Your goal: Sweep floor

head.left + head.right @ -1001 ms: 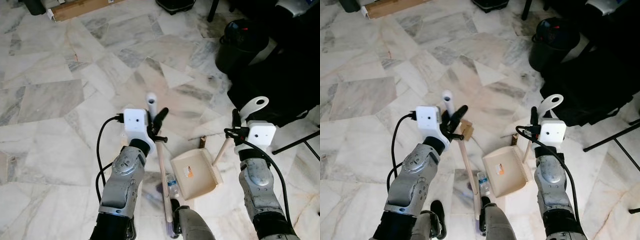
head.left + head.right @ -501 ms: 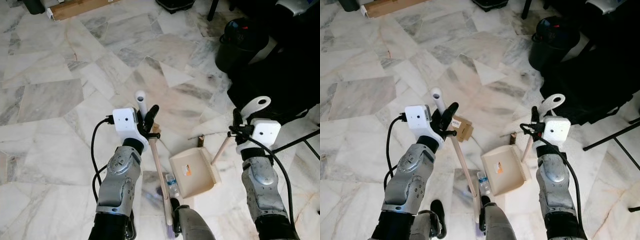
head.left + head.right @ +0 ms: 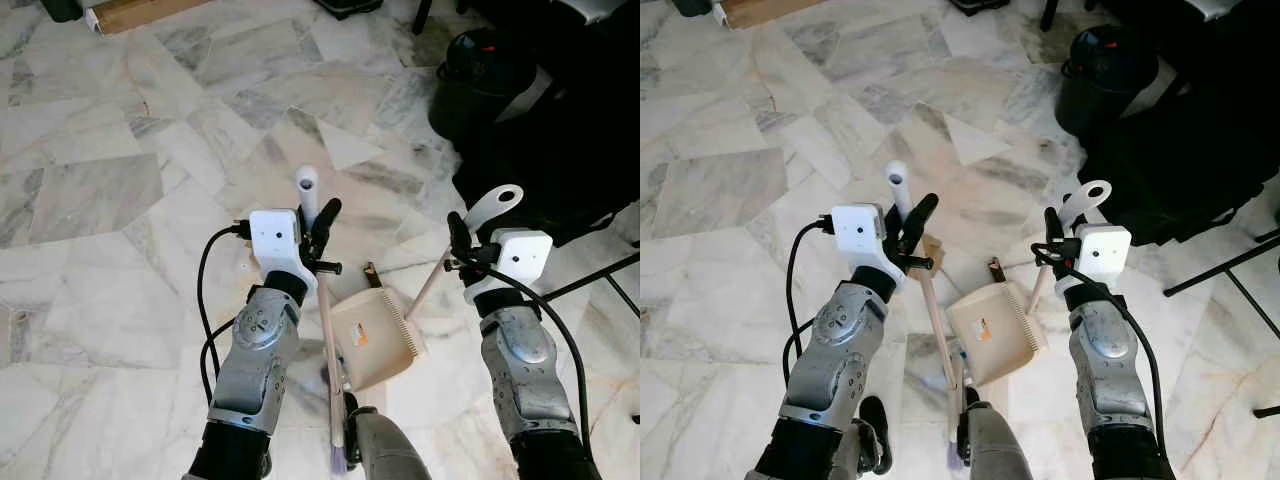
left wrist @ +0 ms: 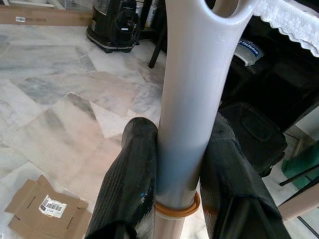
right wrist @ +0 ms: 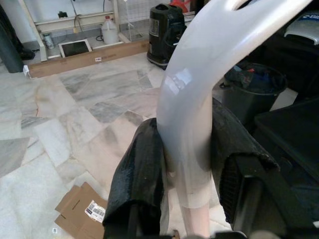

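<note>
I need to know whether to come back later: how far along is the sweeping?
Both tools are already gripped: the left hand is shut on the broom handle, the right hand on the dustpan handle. The dustpan sits on the floor by the broom. A flattened cardboard piece and a plastic bottle remain to collect.

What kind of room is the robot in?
Probably a room in a home, maybe a living area: a marble floor, a black bin, and a flattened cardboard box lying beside the dustpan.
</note>
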Controlling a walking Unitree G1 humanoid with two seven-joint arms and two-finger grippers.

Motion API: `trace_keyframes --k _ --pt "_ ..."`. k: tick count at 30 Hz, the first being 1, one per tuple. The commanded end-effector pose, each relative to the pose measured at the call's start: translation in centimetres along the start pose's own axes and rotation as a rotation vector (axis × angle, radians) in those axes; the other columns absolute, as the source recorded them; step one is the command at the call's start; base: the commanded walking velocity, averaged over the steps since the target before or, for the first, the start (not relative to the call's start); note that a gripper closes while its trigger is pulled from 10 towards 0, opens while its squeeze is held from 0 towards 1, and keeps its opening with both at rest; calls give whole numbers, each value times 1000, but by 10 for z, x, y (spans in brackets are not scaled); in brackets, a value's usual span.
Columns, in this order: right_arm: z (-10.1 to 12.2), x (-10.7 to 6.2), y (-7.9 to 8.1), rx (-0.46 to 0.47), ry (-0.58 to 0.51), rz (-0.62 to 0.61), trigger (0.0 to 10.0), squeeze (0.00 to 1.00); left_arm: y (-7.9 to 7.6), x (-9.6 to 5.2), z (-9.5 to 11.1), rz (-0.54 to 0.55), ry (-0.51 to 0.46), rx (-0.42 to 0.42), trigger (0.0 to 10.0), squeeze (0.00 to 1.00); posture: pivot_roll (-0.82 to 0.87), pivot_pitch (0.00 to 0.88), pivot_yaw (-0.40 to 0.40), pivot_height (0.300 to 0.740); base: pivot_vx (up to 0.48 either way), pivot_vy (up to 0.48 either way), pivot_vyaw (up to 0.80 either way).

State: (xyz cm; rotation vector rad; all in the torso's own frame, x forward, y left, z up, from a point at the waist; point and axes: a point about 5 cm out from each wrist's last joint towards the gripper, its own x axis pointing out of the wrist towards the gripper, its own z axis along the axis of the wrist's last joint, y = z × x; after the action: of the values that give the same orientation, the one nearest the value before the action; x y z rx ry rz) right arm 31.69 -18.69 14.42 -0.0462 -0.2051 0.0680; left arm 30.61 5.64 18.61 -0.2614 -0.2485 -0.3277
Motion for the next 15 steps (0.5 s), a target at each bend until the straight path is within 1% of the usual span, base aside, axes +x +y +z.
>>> trace_keyframes --k 1,3,5,7,9,10,11,12,13,14,15 --pt "-21 -11 6 77 99 15 10000 0 -21 -2 -5 -56 10 -118 10000 0 -144 405 -46 740 0 0 0" --pt "-21 -12 7 79 99 14 10000 0 -20 -3 -6 -39 15 -161 10000 0 -142 403 -45 740 0 0 0" --pt "-21 -12 7 80 99 14 10000 0 -20 -3 -6 -33 14 -172 10000 0 -142 403 -45 740 0 0 0" --pt "-20 -11 9 99 96 13 10000 0 -16 -3 -4 -3 -8 -186 10000 0 -140 399 -44 740 0 0 0" --pt "-17 -10 11 130 87 9 10000 0 -10 -2 0 45 -42 -260 10000 0 -141 400 -45 740 0 0 0" --pt "-17 -10 11 130 87 9 10000 0 -10 -2 0 45 -42 -260 10000 0 -141 400 -45 740 0 0 0" --pt "-16 -10 11 127 87 16 10000 0 -8 -2 2 56 -54 -277 10000 0 -144 398 -46 740 0 0 0" --pt "-16 -10 12 126 88 19 10000 0 -8 -1 4 57 -62 -277 10000 0 -144 398 -46 740 0 0 0" --pt "-17 -11 12 124 89 20 10000 0 -7 -1 5 58 -67 -261 10000 0 -141 396 -47 740 0 0 0" --pt "-17 -11 12 120 91 20 10000 0 -7 0 7 53 -69 -226 10000 0 -139 396 -46 740 0 0 0" --pt "-18 -11 11 115 95 16 10000 0 -8 1 10 22 -71 -129 10000 0 -136 394 -45 740 0 0 0"
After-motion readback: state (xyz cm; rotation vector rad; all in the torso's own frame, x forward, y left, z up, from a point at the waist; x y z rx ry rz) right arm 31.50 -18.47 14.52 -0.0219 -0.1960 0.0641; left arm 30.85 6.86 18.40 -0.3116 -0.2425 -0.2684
